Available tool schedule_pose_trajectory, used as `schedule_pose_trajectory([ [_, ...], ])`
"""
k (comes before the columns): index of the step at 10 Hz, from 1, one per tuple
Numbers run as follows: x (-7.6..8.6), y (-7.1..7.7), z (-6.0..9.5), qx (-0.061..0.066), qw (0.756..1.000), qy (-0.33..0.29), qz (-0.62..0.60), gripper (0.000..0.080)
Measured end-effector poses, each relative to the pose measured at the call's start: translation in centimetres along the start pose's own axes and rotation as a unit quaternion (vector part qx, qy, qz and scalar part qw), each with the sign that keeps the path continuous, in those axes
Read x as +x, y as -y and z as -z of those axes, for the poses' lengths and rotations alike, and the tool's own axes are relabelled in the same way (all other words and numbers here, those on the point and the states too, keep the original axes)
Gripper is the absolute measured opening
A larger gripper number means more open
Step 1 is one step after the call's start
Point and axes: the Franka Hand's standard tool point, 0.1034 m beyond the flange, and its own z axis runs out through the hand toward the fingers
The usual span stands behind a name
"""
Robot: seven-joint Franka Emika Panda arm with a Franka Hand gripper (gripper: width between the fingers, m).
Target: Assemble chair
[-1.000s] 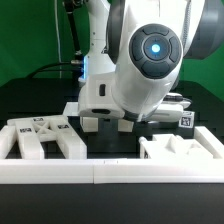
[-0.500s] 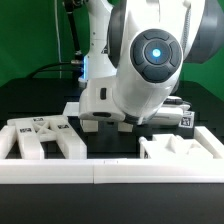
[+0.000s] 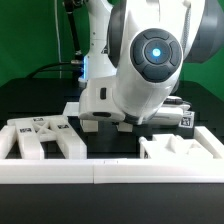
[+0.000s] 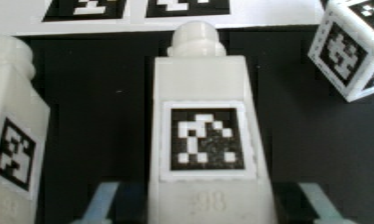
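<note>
Chair post [image 4: 205, 120] lies on the black table between the gripper [image 4: 210, 198] fingers [image 4: 109, 200] (tag facing up) — jaws closed on it — second post [image 4: 13, 120] just beside.

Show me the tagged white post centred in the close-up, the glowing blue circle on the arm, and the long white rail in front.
white post [image 4: 203, 130], wrist view, on its tag.
blue circle [image 3: 156, 47], exterior view, its bright centre.
white rail [image 3: 60, 172], exterior view, its front face.

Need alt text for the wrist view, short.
A white square chair post with a rounded peg end and a black-and-white tag sits centred between the fingers of the gripper, closed on it. Another tagged white part and a tagged block lie nearby on the black table.
</note>
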Motion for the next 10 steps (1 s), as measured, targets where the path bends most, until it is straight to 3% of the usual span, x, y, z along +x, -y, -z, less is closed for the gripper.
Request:
schedule_pose_trajectory([
  [2, 0.0, 0.2, 1.5, -0.001, 1.000, -0.007, 0.003, 0.0289],
  [6, -0.5, 0.6, 7.7, 0.000, 1.000, -0.019, 0.005, 0.0291],
  [7, 0.0, 0.6, 8.4, 0.000, 0.999, -0.037, 0.006, 0.0291],
  [8, 0.2, 0.6, 8.2, 0.000, 0.999, -0.039, 0.006, 0.0291],
  [9, 1.3, 0.7, 8.8, 0.001, 0.996, -0.087, 0.006, 0.0291],
  [10, 1.2, 0.8, 9.1, 0.003, 0.993, -0.120, 0.007, 0.0291],
])
